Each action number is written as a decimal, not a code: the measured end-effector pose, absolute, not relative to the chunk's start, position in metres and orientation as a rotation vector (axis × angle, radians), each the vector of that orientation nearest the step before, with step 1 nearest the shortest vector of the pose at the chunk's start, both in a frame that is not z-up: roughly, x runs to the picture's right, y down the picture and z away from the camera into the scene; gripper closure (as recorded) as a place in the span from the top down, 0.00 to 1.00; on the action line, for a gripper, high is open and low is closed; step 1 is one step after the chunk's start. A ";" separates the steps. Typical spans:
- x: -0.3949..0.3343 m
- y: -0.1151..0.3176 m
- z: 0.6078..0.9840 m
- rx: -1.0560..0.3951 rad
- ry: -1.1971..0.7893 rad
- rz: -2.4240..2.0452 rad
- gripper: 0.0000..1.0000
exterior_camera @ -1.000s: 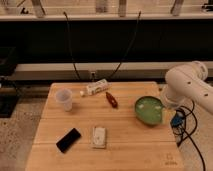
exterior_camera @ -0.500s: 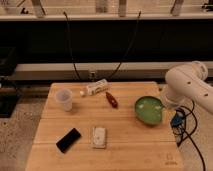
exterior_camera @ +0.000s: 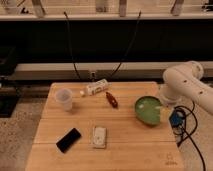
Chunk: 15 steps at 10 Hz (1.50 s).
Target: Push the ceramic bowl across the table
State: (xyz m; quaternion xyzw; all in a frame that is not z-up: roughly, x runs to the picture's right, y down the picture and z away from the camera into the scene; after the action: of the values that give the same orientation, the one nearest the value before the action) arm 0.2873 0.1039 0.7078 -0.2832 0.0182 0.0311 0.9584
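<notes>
The tool [exterior_camera: 165,113] hangs at the edge of the surface [exterior_camera: 120,150]; whether it is spread or pressed together cannot be told. The ceramic bowl [exterior_camera: 148,110] sits just beside it, toward the plastic cup [exterior_camera: 64,98].

We see a green bowl [exterior_camera: 148,110], paler inside, on a light wooden table [exterior_camera: 127,125] with plank lines and a dark logo [exterior_camera: 170,161] near right. The white arm's [exterior_camera: 186,86] gripper [exterior_camera: 166,113] is at the bowl's right rim. The cup [exterior_camera: 64,98] is translucent white, the phone [exterior_camera: 68,139] black.
</notes>
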 end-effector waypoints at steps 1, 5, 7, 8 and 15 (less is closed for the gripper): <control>0.287 0.104 0.710 -0.575 0.036 0.063 0.80; 0.287 0.101 0.730 -0.576 0.032 0.062 0.80; 0.288 0.103 0.736 -0.579 0.033 0.061 0.80; 0.286 0.103 0.741 -0.581 0.030 0.058 0.80; 0.288 0.104 0.762 -0.584 0.042 0.060 0.78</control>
State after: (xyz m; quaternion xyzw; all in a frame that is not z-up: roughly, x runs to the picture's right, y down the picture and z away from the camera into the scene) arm 0.2879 0.1043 0.7619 -0.2876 0.0209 0.0295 0.9571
